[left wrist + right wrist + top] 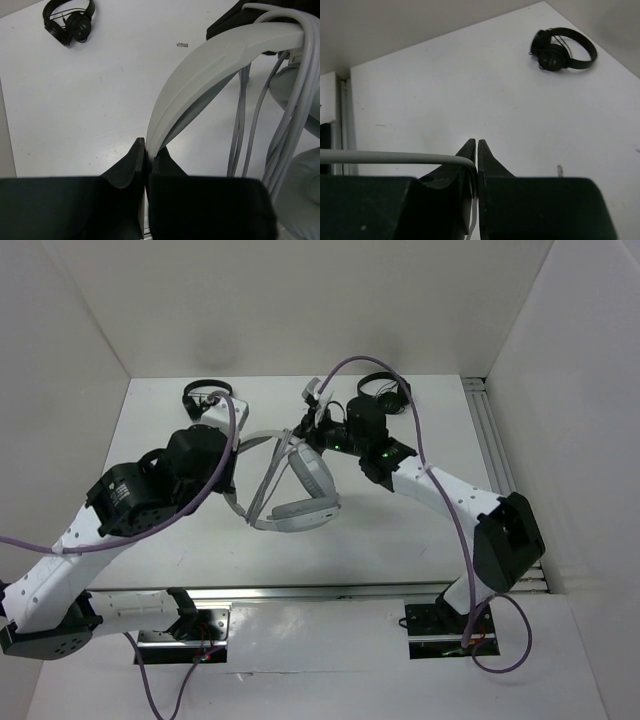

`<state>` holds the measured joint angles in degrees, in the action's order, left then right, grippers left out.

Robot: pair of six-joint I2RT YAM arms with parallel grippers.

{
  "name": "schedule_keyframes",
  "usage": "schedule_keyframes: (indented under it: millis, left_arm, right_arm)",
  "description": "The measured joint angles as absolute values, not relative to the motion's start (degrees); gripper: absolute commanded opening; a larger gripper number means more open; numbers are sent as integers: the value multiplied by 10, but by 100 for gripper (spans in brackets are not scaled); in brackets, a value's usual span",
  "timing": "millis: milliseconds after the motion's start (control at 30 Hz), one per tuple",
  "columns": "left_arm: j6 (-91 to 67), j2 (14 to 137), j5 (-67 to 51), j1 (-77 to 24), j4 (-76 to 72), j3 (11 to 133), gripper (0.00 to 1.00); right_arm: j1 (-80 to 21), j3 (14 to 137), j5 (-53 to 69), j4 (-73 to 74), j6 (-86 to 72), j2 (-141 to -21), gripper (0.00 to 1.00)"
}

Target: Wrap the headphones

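The white headphones (300, 495) are showing centre-frame over the white tabletop (400, 540), plain white walls boxing it in. The left tool (148, 148) is clenching the headband (200, 65); the right tool (476, 147) is pinching the pale cable (395, 158).

Smooth plastics and a white table catching the light.
The headphones (310, 480) are showing a smooth, satin white plastic headband and matt grey earcup padding that is looking soft; their cable (295, 100) is looking like smooth, pale rubbery sheathing. The left gripper (146, 150) and right gripper (476, 145) are presenting matt black plastic fingers. The table (75, 125) is giving off a soft sheen, lightly scuffed. At one o'clock in the right wrist view, small black headphones (562, 50) are glinting slightly. At six o'clock overhead, a metal rail (320, 592) is gleaming.
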<state>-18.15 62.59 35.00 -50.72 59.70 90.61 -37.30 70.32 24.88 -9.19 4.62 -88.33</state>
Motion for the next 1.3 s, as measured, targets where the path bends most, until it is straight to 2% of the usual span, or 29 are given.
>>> schedule_keyframes:
  millis: [233,467,600,633,667,767,833,900,1167,1233,1267,1300]
  left_arm:
    - [-227,648,377,-509,655,1027,0]
    - [-246,643,390,-508,648,1095,0]
    - [-246,649,388,-492,650,1095,0]
    - [-247,650,387,-488,650,1094,0]
    - [-248,650,388,-484,650,1093,0]
    - [-260,647,393,-470,650,1086,0]
    - [-268,645,401,-457,652,1082,0]
    - [-278,642,414,-446,654,1079,0]
    - [-304,642,437,-414,663,1077,0]
    - [-306,642,438,-413,664,1077,0]
    - [-307,643,437,-413,664,1077,0]
    - [-307,643,438,-413,665,1077,0]
  right_arm:
    - [-381,673,335,-293,-109,-1010,26]
    - [-445,669,345,-401,-208,-1141,26]
    - [-473,659,343,-472,-253,-1176,20]
    - [-475,659,341,-486,-262,-1182,11]
    - [-476,659,338,-497,-269,-1185,9]
    - [-477,659,330,-517,-286,-1187,6]
    - [-478,657,323,-526,-289,-1187,11]
    - [-480,646,319,-541,-292,-1186,24]
    - [-518,572,316,-583,-304,-1182,24]
    - [-526,565,317,-594,-305,-1182,18]
    - [-529,562,316,-600,-306,-1182,8]
    - [-530,559,316,-605,-306,-1182,5]
